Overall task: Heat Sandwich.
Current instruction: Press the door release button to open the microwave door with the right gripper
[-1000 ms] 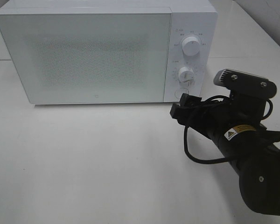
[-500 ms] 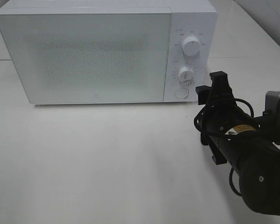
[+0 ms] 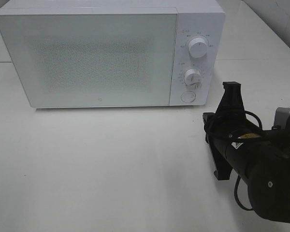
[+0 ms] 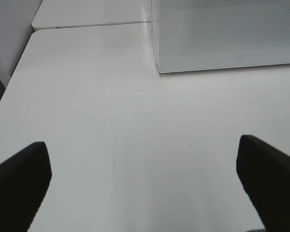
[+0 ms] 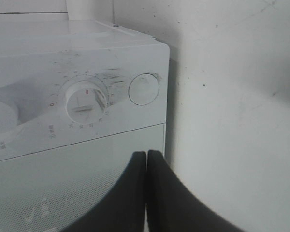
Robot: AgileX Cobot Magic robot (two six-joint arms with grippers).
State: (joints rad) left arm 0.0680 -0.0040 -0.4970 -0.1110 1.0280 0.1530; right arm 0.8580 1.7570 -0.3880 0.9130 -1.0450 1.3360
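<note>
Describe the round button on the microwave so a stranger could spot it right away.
Start at the white microwave on the table. Its control panel, right of the door, stacks two knobs; the button sits below both. Unlike them, it is a flat plain disc with no dial markings.

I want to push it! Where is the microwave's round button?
In the high view, the round button sits low on the microwave, right side, just under the lower knob and left of the right gripper.
</note>
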